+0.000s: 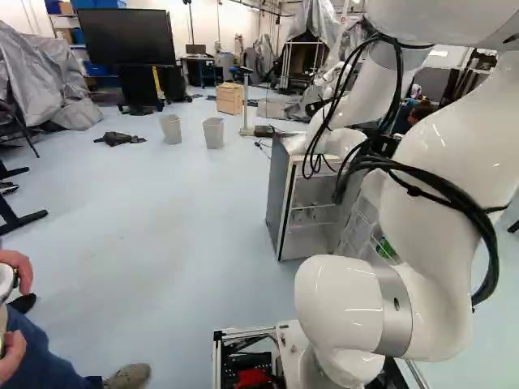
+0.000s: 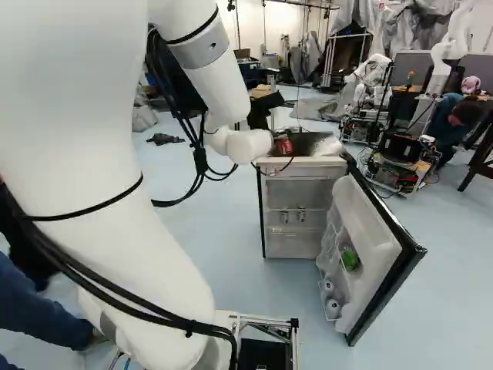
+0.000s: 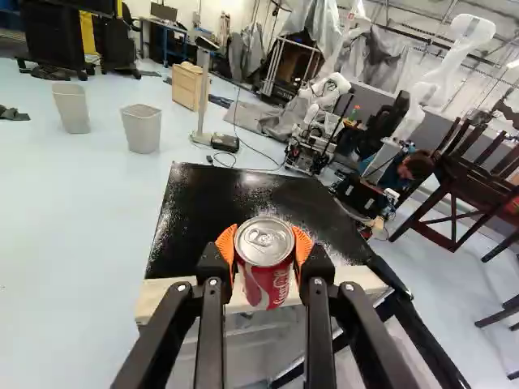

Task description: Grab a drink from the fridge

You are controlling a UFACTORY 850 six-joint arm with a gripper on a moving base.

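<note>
The black jaws (image 2: 279, 137) are closed on the red drink can (image 3: 266, 243), with an orange pad (image 3: 226, 245) pressed to each side of it. The can is upright, and its silver lid with the pull tab shows in the wrist view. It is at the front edge (image 3: 162, 298) of the fridge's black top (image 3: 211, 194); whether its base touches that edge or is held above it cannot quite be made out.

The fridge (image 2: 308, 163) stands on the floor (image 1: 178, 259) ahead of the arm (image 2: 115, 254), and its door (image 2: 400, 266) is wide open, swung out to the right in the right base view. Inside, two small items (image 2: 301, 216) stand side by side on a shelf. The door's racks hold a green item (image 2: 350, 258) and, lower down, two pale, round-ended items (image 2: 332, 309).

Beyond the fridge, two light grey bins (image 1: 213, 133) stand near each other on the floor, with a wooden cabinet (image 1: 230, 98) farther back and a large dark screen (image 1: 127, 36) at the left of the left base view. Another robot (image 2: 373, 77) is at the right of the right base view.
</note>
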